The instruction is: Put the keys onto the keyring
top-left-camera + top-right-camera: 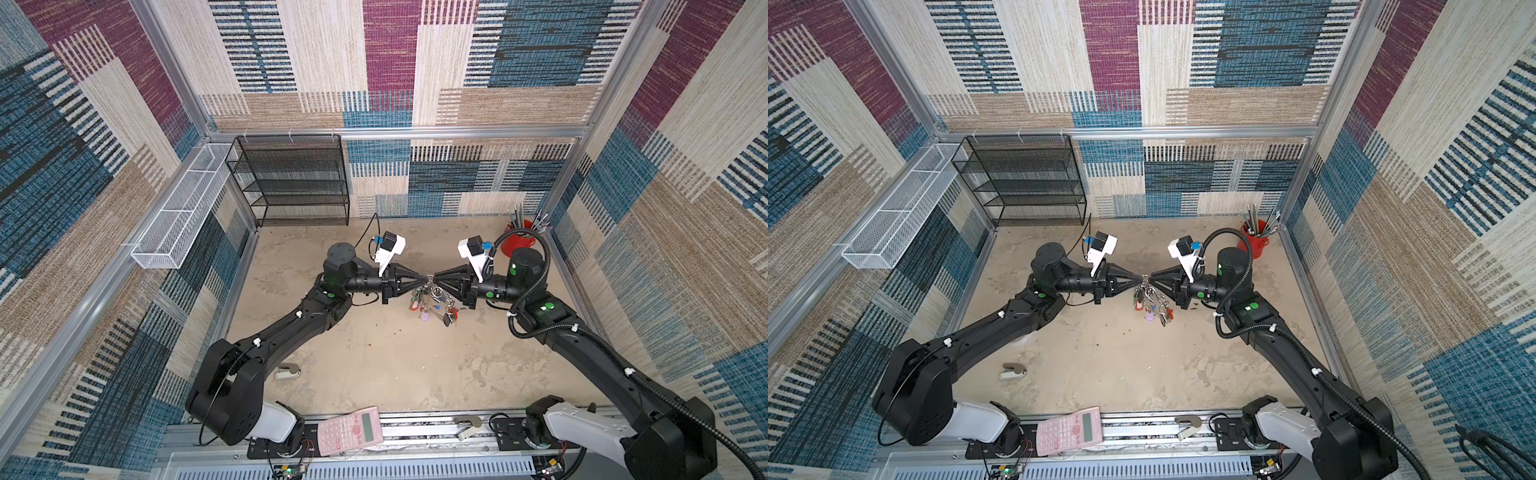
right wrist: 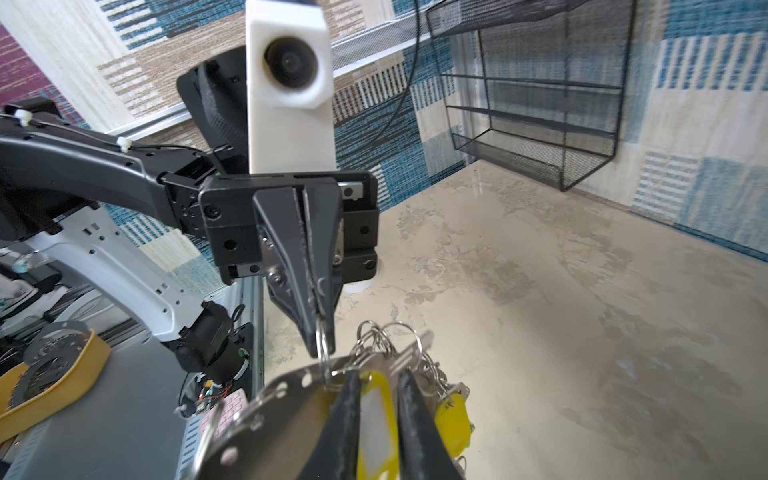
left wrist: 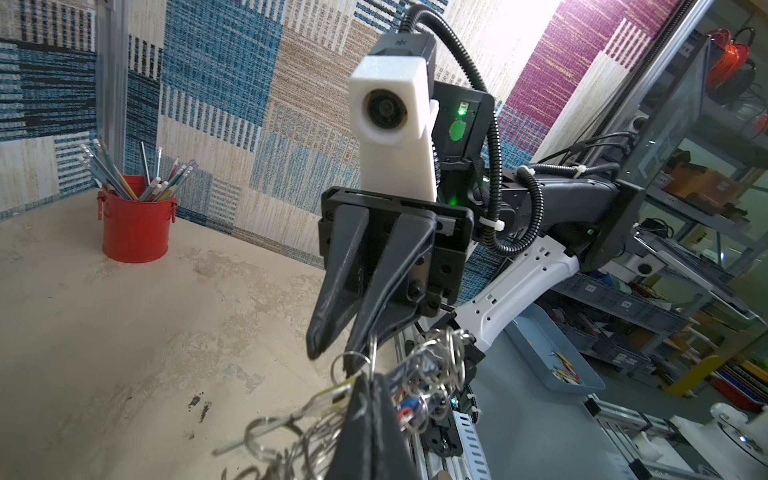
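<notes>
- Above mid-table, left gripper pinches a small silver ring, steadying the keyring;
- right gripper jaws stand spread around the yellow-tagged keys, likely so they hang free.

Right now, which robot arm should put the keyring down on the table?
Left, probably. The left fingers are shut on a small silver ring at the keyring, holding the bunch up. The right fingers stand apart around a yellow tag, gripping nothing.

Mottled beige tabletop w/ red pencil bucket back rt, small grey-white item front left.
</notes>
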